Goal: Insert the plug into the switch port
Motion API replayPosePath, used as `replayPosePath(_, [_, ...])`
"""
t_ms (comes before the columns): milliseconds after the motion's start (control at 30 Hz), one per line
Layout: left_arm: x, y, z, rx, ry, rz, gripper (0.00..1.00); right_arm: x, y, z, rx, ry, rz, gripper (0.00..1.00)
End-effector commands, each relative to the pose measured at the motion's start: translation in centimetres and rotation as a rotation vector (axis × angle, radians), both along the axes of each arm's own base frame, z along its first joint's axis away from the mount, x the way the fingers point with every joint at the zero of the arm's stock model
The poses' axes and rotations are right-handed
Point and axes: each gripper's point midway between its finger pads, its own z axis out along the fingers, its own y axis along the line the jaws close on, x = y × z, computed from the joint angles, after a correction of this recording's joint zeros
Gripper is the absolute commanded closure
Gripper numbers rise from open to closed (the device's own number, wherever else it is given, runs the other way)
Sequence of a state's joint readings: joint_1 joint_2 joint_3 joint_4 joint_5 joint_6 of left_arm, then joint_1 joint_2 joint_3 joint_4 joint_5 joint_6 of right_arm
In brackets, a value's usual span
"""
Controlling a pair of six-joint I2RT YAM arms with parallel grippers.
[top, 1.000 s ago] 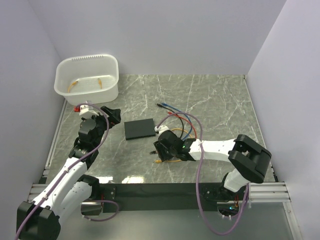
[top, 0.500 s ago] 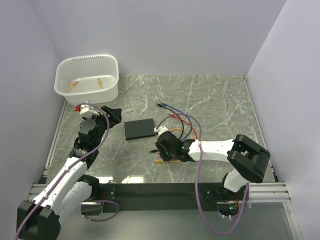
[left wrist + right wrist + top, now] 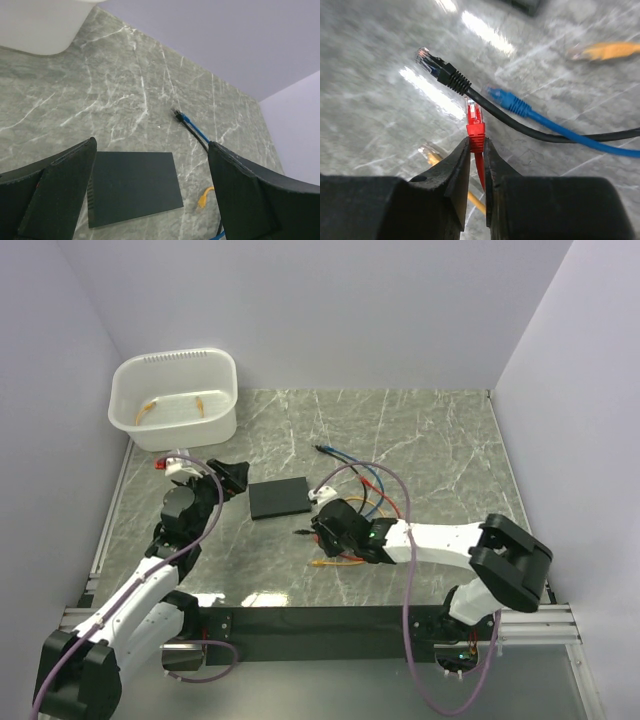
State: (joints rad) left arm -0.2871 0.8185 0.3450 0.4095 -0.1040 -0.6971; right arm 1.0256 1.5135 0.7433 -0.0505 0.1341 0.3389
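Note:
The switch point(image 3: 280, 498) is a flat black box lying left of the table's middle, and it also shows in the left wrist view point(image 3: 132, 187). My left gripper point(image 3: 232, 478) hovers just left of it, open point(image 3: 150, 150), with the switch beyond and below the fingers and nothing held. My right gripper point(image 3: 312, 528) sits just in front and right of the switch. In the right wrist view it is shut point(image 3: 477, 142) on the boot of a red plug point(image 3: 475, 122), whose clear tip points forward past the fingertips. The switch's sockets are not visible.
A black plug point(image 3: 440, 67) and a blue plug point(image 3: 507, 100) lie just ahead of the red one. An orange plug point(image 3: 605, 50) lies farther off, a yellow one point(image 3: 432, 152) below. Loose cables point(image 3: 360, 485) loop right of the switch. A white tub point(image 3: 175, 390) stands at the back left.
My right gripper has closed onto the red plug and risen slightly with it. My left gripper has edged toward the switch and stays open.

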Motion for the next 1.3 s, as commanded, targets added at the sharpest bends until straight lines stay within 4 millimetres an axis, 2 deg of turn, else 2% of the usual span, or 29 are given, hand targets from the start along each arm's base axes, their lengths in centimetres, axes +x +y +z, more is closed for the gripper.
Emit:
replayPosePath(0, [0.5,0.2,1.2,-0.017,-0.066,0.021,0.01,1.1,0.9,3.8,0.113,-0.115,-0.005,0.86])
replayPosePath(67, [1.0,-0.1,1.5,0.003,-0.057,0.009,0.01,0.9,0.6,4.6,0.141,-0.133,-0.005,0.87])
replayPosePath(100, [1.4,-0.3,0.6,0.021,-0.024,0.004,0.01,0.8,0.5,4.9,0.151,-0.137,-0.005,0.87])
replayPosePath(233, [2.6,-1.0,0.5,0.057,-0.015,-0.028,0.01,0.5,0.3,7.2,0.203,-0.161,0.004,0.89])
replayPosePath(300, [3.3,-1.4,0.4,0.065,-0.008,-0.039,0.01,-0.3,0.6,7.5,0.220,-0.145,0.051,0.90])
replayPosePath(367, [4.0,-2.0,1.0,0.068,-0.015,-0.059,0.01,-2.5,2.0,8.1,0.274,-0.082,0.178,0.89])
replayPosePath(400, [4.4,-2.5,0.4,0.076,0.007,-0.085,0.01,-3.3,2.2,7.7,0.260,-0.039,0.221,0.91])
replayPosePath(467, [5.2,-2.9,0.9,0.083,0.001,-0.099,0.01,-5.0,3.0,7.3,0.268,0.031,0.307,0.92])
replayPosePath(500, [5.5,-3.4,0.1,0.088,0.022,-0.120,0.01,-5.8,3.3,7.1,0.263,0.049,0.330,0.94])
replayPosePath(533, [5.8,-3.6,0.1,0.087,0.022,-0.128,0.01,-5.7,3.3,7.0,0.259,0.042,0.320,0.94])
replayPosePath(667, [7.1,-4.4,-0.8,0.096,0.036,-0.163,0.01,-3.4,3.1,7.4,0.250,-0.023,0.194,0.95])
replayPosePath(700, [7.5,-4.6,-1.8,0.105,0.061,-0.170,0.01,-2.9,3.1,7.5,0.246,-0.034,0.171,0.95])
replayPosePath(767, [8.1,-5.1,-1.9,0.120,0.062,-0.198,0.01,-1.9,3.9,7.9,0.232,-0.054,0.154,0.97])
replayPosePath(800, [8.5,-5.5,-3.1,0.130,0.093,-0.216,0.01,-1.2,4.6,7.9,0.215,-0.060,0.152,0.99])
replayPosePath(833, [8.7,-5.8,-3.4,0.134,0.100,-0.235,0.01,-0.3,4.6,7.8,0.191,-0.078,0.122,1.00])
replayPosePath(867, [9.2,-6.2,-3.1,0.143,0.091,-0.253,0.01,0.4,4.7,7.7,0.174,-0.084,0.108,1.00])
replayPosePath(900, [9.3,-6.8,-4.2,0.144,0.119,-0.293,0.01,1.2,5.1,8.1,0.166,-0.089,0.088,1.00])
replayPosePath(933, [9.8,-7.1,-4.0,0.141,0.114,-0.305,0.01,2.0,5.0,6.6,0.120,-0.074,0.064,1.00])
replayPosePath(1000, [10.1,-7.9,-5.2,0.138,0.141,-0.354,0.01,3.9,5.0,6.5,0.102,-0.071,0.013,1.00])
replayPosePath(1033, [10.2,-8.2,-5.5,0.139,0.149,-0.372,0.01,4.5,4.6,5.1,0.060,-0.049,-0.007,1.00])
replayPosePath(1067, [10.7,-8.5,-5.3,0.140,0.147,-0.386,0.01,5.6,3.9,4.8,0.046,-0.049,-0.043,1.00])
replayPosePath(1100, [11.0,-8.8,-6.3,0.144,0.171,-0.401,0.01,6.1,3.6,4.6,0.042,-0.044,-0.068,1.00])
replayPosePath(1167, [11.5,-9.3,-6.5,0.142,0.181,-0.427,0.02,7.1,2.7,4.4,0.048,-0.036,-0.112,1.00])
replayPosePath(1200, [11.7,-9.3,-7.3,0.143,0.201,-0.427,0.02,7.8,1.6,4.0,0.056,-0.021,-0.154,1.00])
replayPosePath(1267, [12.0,-9.3,-7.6,0.140,0.210,-0.425,0.03,8.8,0.7,4.7,0.096,-0.022,-0.198,1.00])
